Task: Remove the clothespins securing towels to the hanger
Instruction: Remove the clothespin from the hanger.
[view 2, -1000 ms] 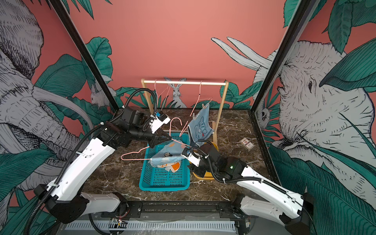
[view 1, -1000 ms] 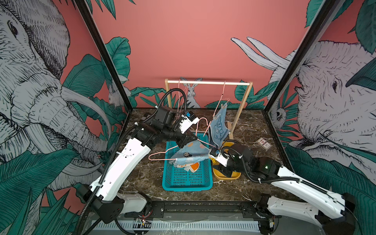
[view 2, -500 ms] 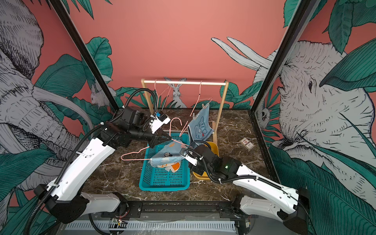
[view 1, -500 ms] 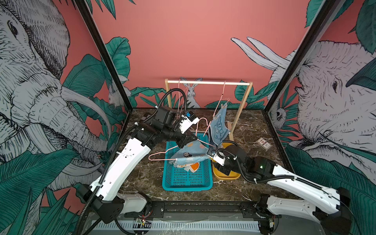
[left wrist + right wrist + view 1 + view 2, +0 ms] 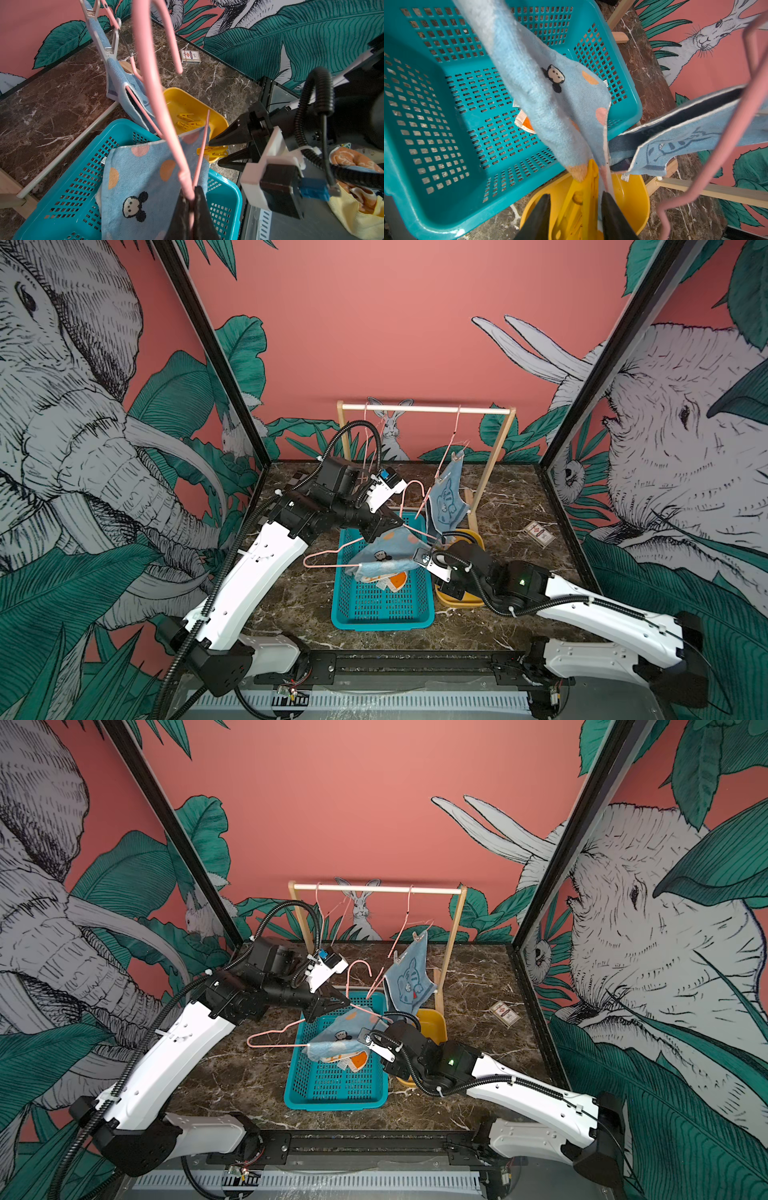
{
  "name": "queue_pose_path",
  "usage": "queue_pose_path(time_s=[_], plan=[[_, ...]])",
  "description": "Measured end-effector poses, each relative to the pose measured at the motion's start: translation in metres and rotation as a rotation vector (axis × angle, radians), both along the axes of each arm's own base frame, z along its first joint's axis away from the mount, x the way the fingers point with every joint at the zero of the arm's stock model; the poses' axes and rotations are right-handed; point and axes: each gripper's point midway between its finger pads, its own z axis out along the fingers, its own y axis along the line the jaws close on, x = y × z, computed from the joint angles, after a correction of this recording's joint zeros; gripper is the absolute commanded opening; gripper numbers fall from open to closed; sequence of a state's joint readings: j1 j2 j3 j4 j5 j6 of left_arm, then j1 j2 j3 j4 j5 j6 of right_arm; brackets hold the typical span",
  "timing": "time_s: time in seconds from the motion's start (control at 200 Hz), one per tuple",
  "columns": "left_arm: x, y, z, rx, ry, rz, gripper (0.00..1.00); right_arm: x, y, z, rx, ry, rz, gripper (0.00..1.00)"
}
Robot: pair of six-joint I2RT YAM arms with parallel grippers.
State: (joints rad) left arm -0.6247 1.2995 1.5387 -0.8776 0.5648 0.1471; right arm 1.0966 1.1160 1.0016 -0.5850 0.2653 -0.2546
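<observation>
Clothespin [image 5: 581, 193] in hand now: yellow, clipped on a corner of the spotted blue towel [image 5: 141, 166]. That towel hangs off the pink hanger [image 5: 153, 83] over the teal basket [image 5: 382, 624], mid-worktop. Left pincer [image 5: 190, 191] is clamped tight on the hanger wire where hook meets shoulders, holding it above the basket's 12 o'clock end. Right pincer [image 5: 576, 195] reaches in from approx 4 o'clock, part-open, one finger each side of the pin. Can't tell if the pads touch plastic yet.

Step, as I read it: squeeze-and-pull on this pin. Next move needs the jaws to close on the tail end enough to spread the pin's mouth. Then draw it off the towel edge w/o dragging cloth or hanger. The yellow tub [image 5: 187, 99], at 3 o'clock of the basket and already w/ loose yellow pins [image 5: 188, 122], looks the likely drop spot.

More to do after: a second blue towel [image 5: 446, 499] hangs on another hanger on the rack [image 5: 424, 408] at 12 o'clock, w/ pale pins [image 5: 112, 41] on it. An orange-white towel [image 5: 392, 580] lies in the basket, no pin seen on it.

Hard to see: in both top views the pin sits hidden behind the right pincer. The spotted towel's far end is bunched along the hanger bar, so any pin there can't be made out. Right wrist cam cuts off the pin's tail.
</observation>
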Motion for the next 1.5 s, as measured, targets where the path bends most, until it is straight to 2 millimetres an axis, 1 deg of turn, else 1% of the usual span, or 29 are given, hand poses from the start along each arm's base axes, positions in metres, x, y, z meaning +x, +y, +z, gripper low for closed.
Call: queue_pose_path(time_s=[0.095, 0.28, 0.52, 0.705, 0.905, 1.25, 1.5], plan=[[0.0, 0.0, 0.0, 0.0, 0.0, 0.0, 0.0, 0.002, 0.001, 0.004, -0.001, -0.014, -0.001, 0.29], [0.0, 0.0, 0.0, 0.0, -0.002, -0.001, 0.0, 0.003, 0.001, 0.01, -0.001, -0.026, -0.003, 0.23], [0.0, 0.0, 0.0, 0.001, -0.002, -0.002, 0.0, 0.002, -0.001, 0.009, -0.015, -0.028, -0.007, 0.16], [0.0, 0.0, 0.0, 0.001, -0.003, -0.002, 0.0, 0.002, -0.002, 0.009, -0.016, -0.027, -0.007, 0.07], [0.0, 0.0, 0.0, 0.001, -0.003, -0.002, 0.0, 0.0, -0.006, 0.017, 0.006, -0.033, -0.01, 0.0], [0.001, 0.0, 0.0, 0.0, -0.006, -0.002, 0.0, -0.007, -0.011, 0.042, 0.084, -0.043, -0.002, 0.0], [0.001, 0.0, 0.0, 0.002, -0.008, 0.0, 0.0, -0.008, -0.011, 0.044, 0.095, -0.041, -0.002, 0.0]])
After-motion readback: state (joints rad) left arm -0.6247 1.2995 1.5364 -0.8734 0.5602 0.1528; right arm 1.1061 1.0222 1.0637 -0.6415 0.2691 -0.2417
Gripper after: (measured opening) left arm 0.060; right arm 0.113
